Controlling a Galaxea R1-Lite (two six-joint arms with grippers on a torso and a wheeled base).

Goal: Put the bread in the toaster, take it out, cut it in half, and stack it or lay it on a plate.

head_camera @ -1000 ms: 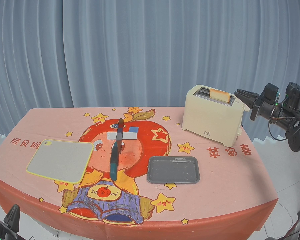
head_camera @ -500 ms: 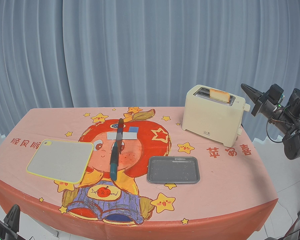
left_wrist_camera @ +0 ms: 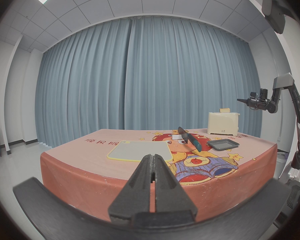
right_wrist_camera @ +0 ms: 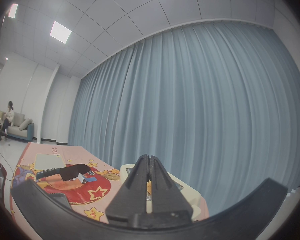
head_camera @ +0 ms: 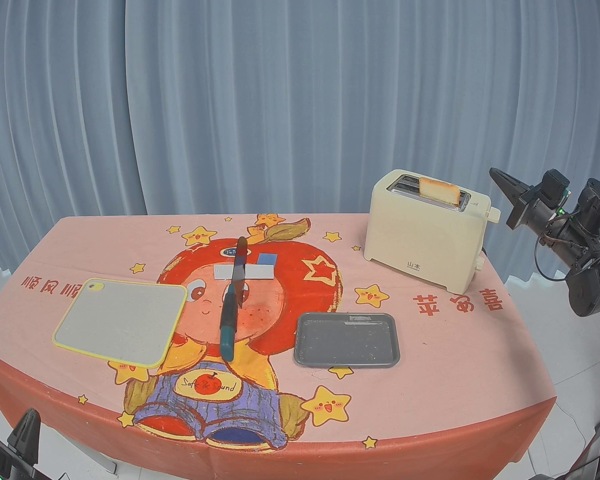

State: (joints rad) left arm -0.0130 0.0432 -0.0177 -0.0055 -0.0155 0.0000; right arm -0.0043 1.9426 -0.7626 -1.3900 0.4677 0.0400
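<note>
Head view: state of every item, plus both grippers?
toaster: upright, one slot filled.
bread: upright in the toaster slot, top sticking out.
knife: lying on the table, ungripped.
cutting board: flat, bare.
plate: flat, no bread on it.
left gripper: shut, holding nothing.
right gripper: shut, in the air beside the toaster.

Head: high, looking down over whole table toward curtain. Left wrist: low, well back from near edge. Right wrist: raised, close beside toaster. Shared: toaster, cutting board.
</note>
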